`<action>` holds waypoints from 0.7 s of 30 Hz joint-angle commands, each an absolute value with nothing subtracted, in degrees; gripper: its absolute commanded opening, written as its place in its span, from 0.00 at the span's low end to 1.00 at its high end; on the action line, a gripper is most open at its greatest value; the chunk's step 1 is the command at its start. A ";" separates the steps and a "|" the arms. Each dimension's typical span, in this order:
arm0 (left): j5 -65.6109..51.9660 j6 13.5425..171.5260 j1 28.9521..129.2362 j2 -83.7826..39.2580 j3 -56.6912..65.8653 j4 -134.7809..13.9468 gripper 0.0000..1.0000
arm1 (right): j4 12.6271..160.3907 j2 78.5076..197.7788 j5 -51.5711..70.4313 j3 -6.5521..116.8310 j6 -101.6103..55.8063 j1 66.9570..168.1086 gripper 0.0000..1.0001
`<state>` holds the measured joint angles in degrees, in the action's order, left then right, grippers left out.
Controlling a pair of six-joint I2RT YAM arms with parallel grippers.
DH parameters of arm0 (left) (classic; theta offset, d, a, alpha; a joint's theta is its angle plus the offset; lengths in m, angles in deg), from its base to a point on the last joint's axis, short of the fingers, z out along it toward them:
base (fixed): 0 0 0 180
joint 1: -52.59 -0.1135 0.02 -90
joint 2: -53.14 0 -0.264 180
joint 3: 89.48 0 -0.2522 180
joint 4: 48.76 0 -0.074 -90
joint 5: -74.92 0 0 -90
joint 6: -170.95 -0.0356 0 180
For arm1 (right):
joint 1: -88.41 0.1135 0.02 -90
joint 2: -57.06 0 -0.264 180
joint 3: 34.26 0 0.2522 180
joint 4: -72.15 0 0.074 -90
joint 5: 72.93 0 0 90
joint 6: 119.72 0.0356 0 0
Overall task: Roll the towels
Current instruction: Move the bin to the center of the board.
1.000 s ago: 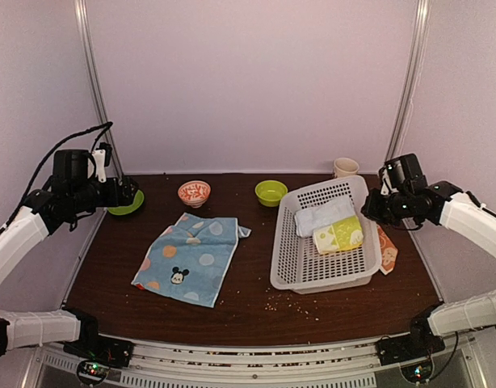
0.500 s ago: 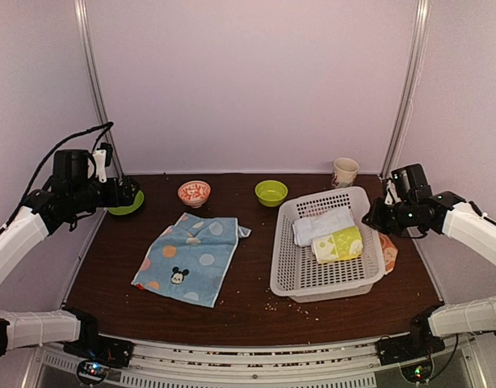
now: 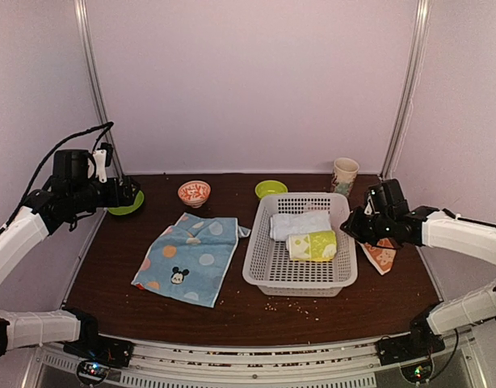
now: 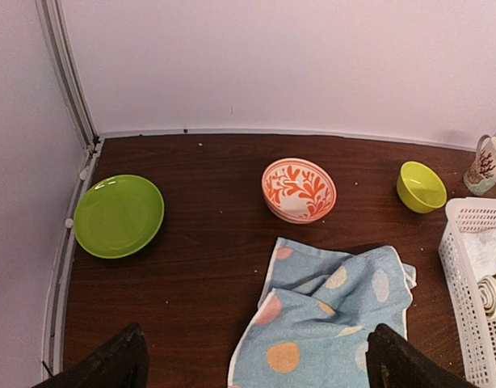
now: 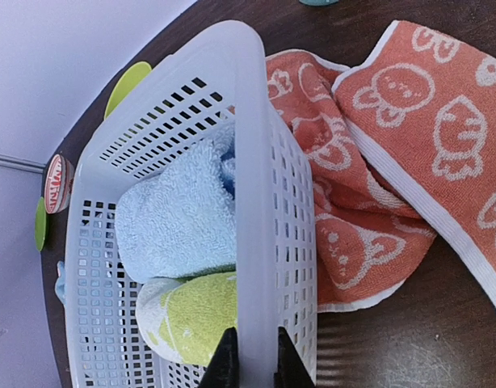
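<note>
The light blue towel [image 3: 187, 259] with coloured dots and a Mickey head lies spread and a little rumpled on the left of the table; the left wrist view shows its far edge [image 4: 337, 323]. The orange bunny towel [image 3: 381, 256] lies crumpled beside the white basket's [image 3: 300, 287] right wall, spread wide in the right wrist view [image 5: 409, 145]. My right gripper [image 3: 353, 226] is shut on the basket's right rim [image 5: 252, 202], one finger inside and one outside [image 5: 254, 356]. My left gripper [image 3: 128, 194] hangs open above the table's back left, holding nothing [image 4: 256, 365].
Inside the basket lie a pale blue-white roll [image 3: 300, 225] and a yellow-green roll [image 3: 313, 245]. At the back stand a green plate [image 3: 127, 204], an orange patterned bowl [image 3: 194, 192], a green bowl [image 3: 270, 188] and a cup [image 3: 343, 175]. Crumbs [image 3: 288, 305] lie near the front.
My right gripper has dragged the basket leftward across the table, uncovering more of the orange towel. The left arm and the blue towel have not moved.
</note>
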<state>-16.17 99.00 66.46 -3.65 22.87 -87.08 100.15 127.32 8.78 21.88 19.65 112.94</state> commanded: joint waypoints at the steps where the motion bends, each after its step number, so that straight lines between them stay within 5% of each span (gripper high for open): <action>1: -15.01 99.41 65.99 -3.52 21.91 -86.03 0.96 | 90.04 131.63 11.12 22.50 22.80 114.16 0.00; 21: -15.06 99.21 66.01 -5.56 21.58 -86.26 0.95 | 89.30 148.27 10.31 33.46 19.29 116.79 0.00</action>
<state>-15.64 99.06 66.46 -5.25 22.87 -87.10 88.98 145.22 10.63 30.77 19.95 116.37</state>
